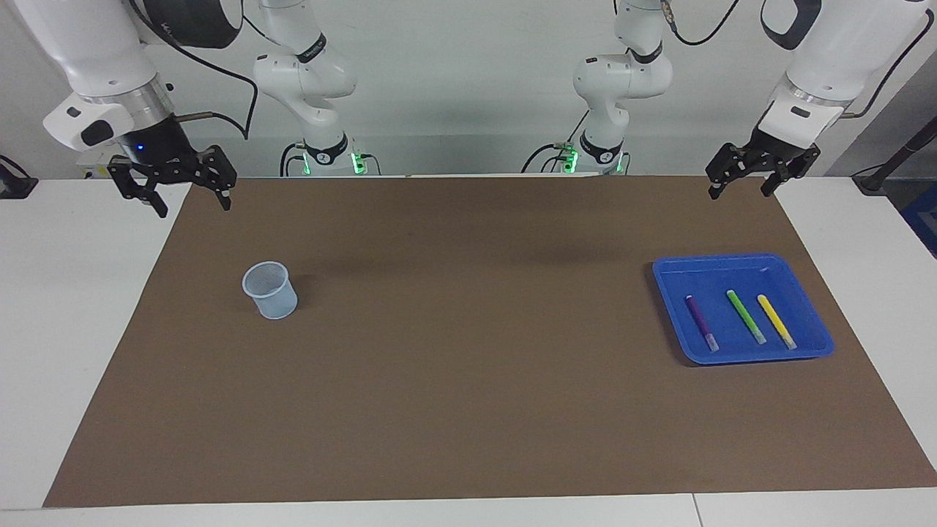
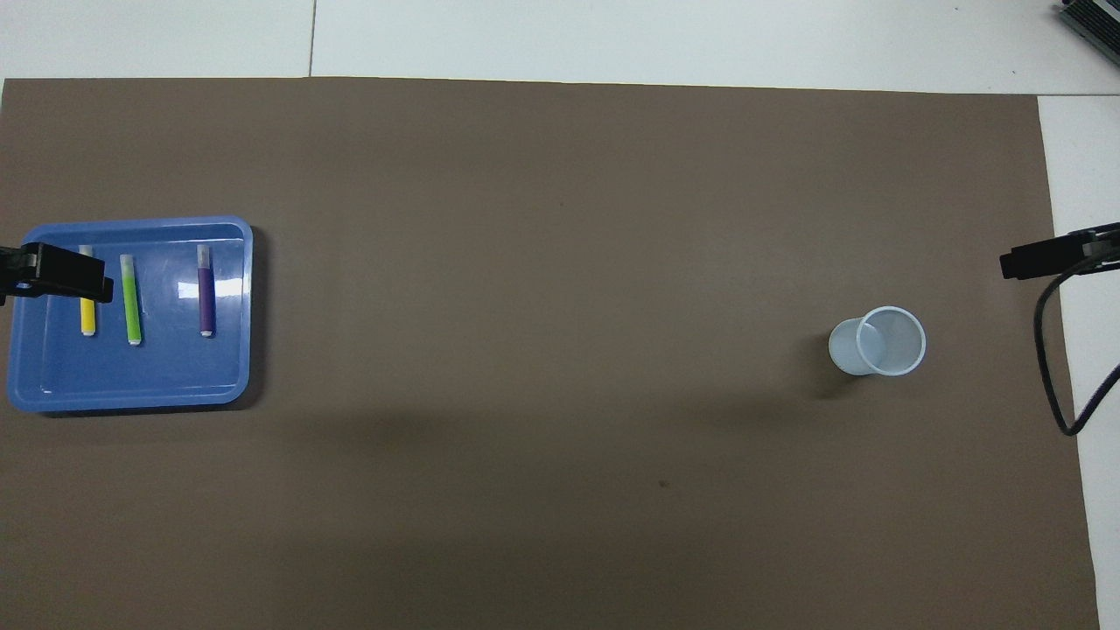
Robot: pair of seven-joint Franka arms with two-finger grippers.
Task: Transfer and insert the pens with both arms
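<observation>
Pens, purple [image 1: 701,322], green [image 1: 745,316] and yellow [image 1: 776,320], lie side by side in the blue tray [image 1: 732,264] at the left arm's end of the bench. Left gripper [image 1: 741,184] and right gripper [image 1: 192,203] hang up high, jaws spread, holding nothing. Cup [image 1: 270,290] stands at the right arm's end.

Both large arms are glossy white with rounded jointed shells, dark grey-black joint covers near the top and a silver ring at each wrist. The right gripper [image 1: 189,194] and left gripper [image 1: 739,183] are black, skeletal linkages; a small blue light glows on the right one's black mount. Thin black cables loop along both arms.
</observation>
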